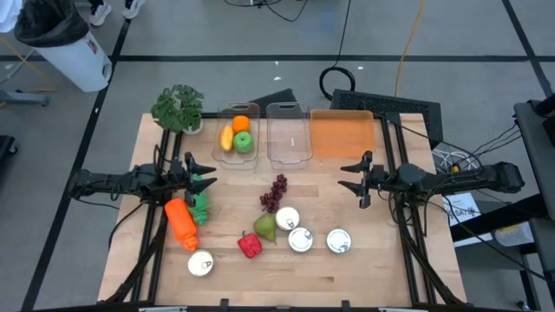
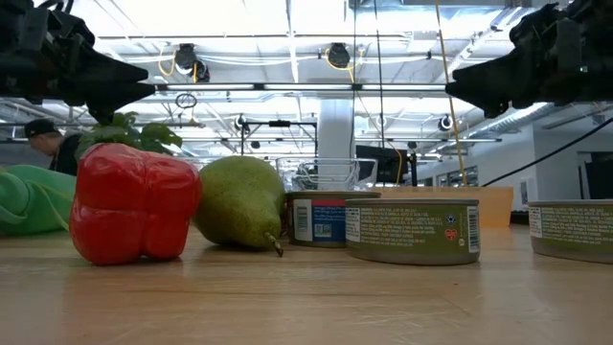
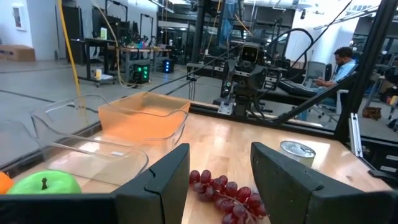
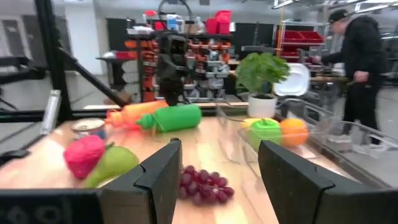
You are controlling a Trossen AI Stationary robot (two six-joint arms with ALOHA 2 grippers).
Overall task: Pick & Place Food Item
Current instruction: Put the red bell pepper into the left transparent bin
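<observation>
Over on my left, my left gripper (image 1: 211,172) hangs above the table with its fingers parted and nothing between them, right over the green bottle (image 1: 200,204) and just beyond the orange bottle (image 1: 181,224); a lone can (image 1: 200,263) sits nearer still. At the far left corner stands the potted plant (image 1: 179,109), tucked out of the working zone. Moving right along the far edge, the first clear container (image 1: 238,133) already carries a green apple (image 1: 243,143), an orange (image 1: 240,125) and a yellow piece I can't identify, so that reads as the drop-off bin. Beside it the second clear container (image 1: 289,133) is empty, and next to that lies the orange container (image 1: 342,133). In the middle, between my two grippers, the grapes (image 1: 275,192) lie loose on the wood, and both wrist views frame them dead ahead, so I judge they're the likeliest food to go for. Nearer, the pear (image 1: 265,227) leans against the red pepper (image 1: 250,245), with three cans (image 1: 300,239) clustered to their right. Finally, my right gripper (image 1: 349,174) hovers level with the left one, fingers likewise apart and empty, facing inward toward the grapes — both are poised, neither committed.
</observation>
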